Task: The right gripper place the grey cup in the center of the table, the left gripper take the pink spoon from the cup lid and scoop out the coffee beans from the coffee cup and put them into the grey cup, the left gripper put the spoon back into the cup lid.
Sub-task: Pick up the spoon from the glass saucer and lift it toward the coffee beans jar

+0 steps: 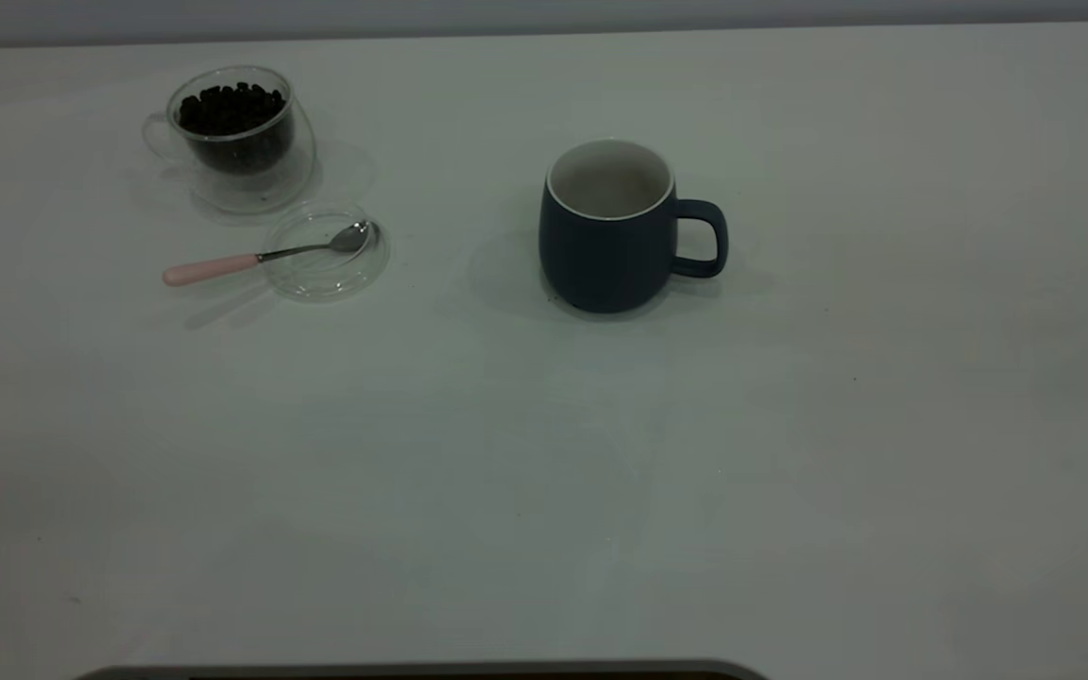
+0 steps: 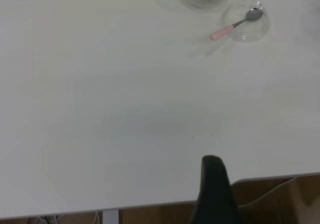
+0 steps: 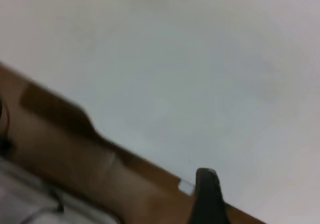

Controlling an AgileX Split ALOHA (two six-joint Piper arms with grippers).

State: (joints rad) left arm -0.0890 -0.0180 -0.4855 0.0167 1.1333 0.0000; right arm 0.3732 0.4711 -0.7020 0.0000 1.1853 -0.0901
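Observation:
The grey cup [image 1: 605, 241] stands upright near the middle of the table [image 1: 544, 453], handle to the right, its white inside bare. At the far left the coffee cup [image 1: 237, 132] holds the coffee beans [image 1: 230, 107]. Just in front of it lies the cup lid [image 1: 325, 255], with the pink spoon [image 1: 261, 257] resting bowl-in and its handle sticking out left. Neither arm shows in the exterior view. My left gripper [image 2: 212, 159] hangs open at the table's near edge, far from the spoon [image 2: 235, 26] and lid [image 2: 246, 21]. My right gripper [image 3: 206, 171] is open over the table edge, holding nothing.
A dark strip [image 1: 421, 671] borders the table's front edge in the exterior view. Brown floor [image 2: 280, 199] shows past the table edge in the left wrist view, and brown floor [image 3: 60, 154] with cables shows in the right wrist view. Wide bare tabletop lies between the cups and the front edge.

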